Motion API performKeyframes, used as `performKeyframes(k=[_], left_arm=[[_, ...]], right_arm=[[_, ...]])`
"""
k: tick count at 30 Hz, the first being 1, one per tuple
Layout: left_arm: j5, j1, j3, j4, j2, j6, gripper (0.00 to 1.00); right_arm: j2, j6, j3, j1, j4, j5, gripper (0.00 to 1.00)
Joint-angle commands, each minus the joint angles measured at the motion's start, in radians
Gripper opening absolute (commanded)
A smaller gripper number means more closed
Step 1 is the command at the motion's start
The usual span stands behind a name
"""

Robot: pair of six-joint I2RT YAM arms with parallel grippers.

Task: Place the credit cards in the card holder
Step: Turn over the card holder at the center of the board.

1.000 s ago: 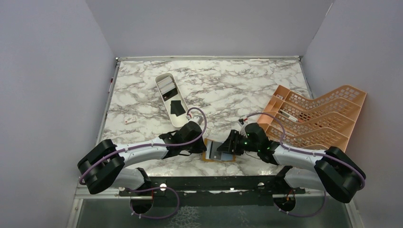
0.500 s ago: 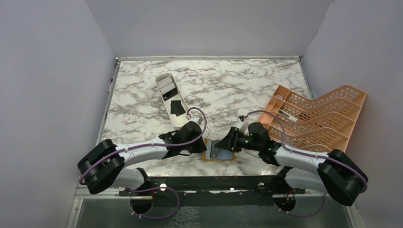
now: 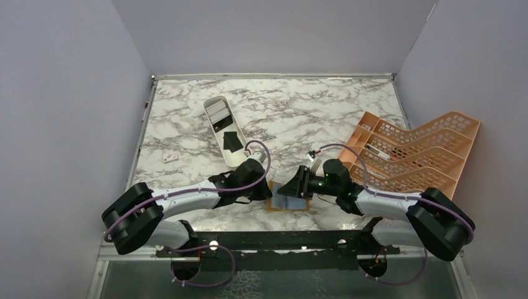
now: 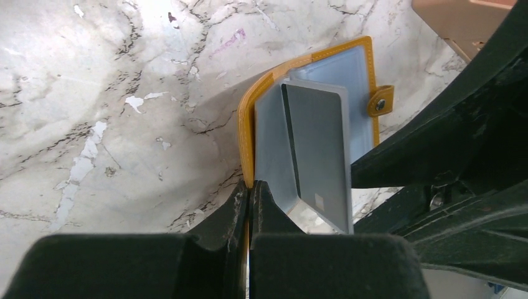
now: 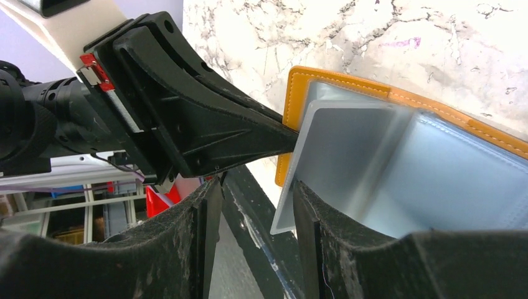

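The orange card holder lies open near the table's front edge, its pale inner panels facing up. My left gripper is shut on the holder's orange left rim. A grey-silver credit card stands tilted on the inner panel, its low edge at the fold. My right gripper is open over the holder. The card's near corner pokes into the gap beside the right finger. The other finger stands apart from it. More credit cards, black and grey, lie in the white tray.
The long white oval tray sits behind the left arm. A large orange lattice rack stands at the right edge. A small white object lies at the left. The two grippers are very close, with the left gripper just to the left of the right one.
My right gripper has risen a little over the card holder. The grey card, flat before, now tilts up on edge. The left arm has stayed put.
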Motion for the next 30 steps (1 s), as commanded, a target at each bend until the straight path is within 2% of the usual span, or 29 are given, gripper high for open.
performKeyframes(k=[1, 8, 12, 15, 23, 27, 30], left_arm=[[0.027, 0.003, -0.013, 0.049, -0.013, -0.021, 0.0], [0.026, 0.003, -0.035, 0.066, -0.019, -0.041, 0.0], [0.011, 0.002, -0.049, 0.056, -0.035, -0.052, 0.0], [-0.017, 0.003, -0.057, 0.029, -0.054, -0.055, 0.0], [-0.064, 0.003, -0.06, -0.017, -0.135, -0.065, 0.3], [-0.093, 0.003, -0.051, -0.031, -0.18, -0.058, 0.37], [-0.111, 0.003, -0.025, -0.055, -0.191, -0.028, 0.38]], right_arm=[[0.022, 0.003, 0.03, 0.006, 0.057, -0.043, 0.51], [0.081, -0.009, 0.044, 0.007, 0.06, -0.034, 0.51], [0.138, -0.019, 0.056, 0.007, 0.051, -0.028, 0.48], [0.131, -0.054, 0.08, 0.007, -0.046, 0.011, 0.44], [0.001, -0.19, 0.137, 0.007, -0.467, 0.183, 0.4], [-0.065, -0.212, 0.136, 0.007, -0.574, 0.23, 0.39], [-0.097, -0.226, 0.142, 0.007, -0.618, 0.251, 0.39]])
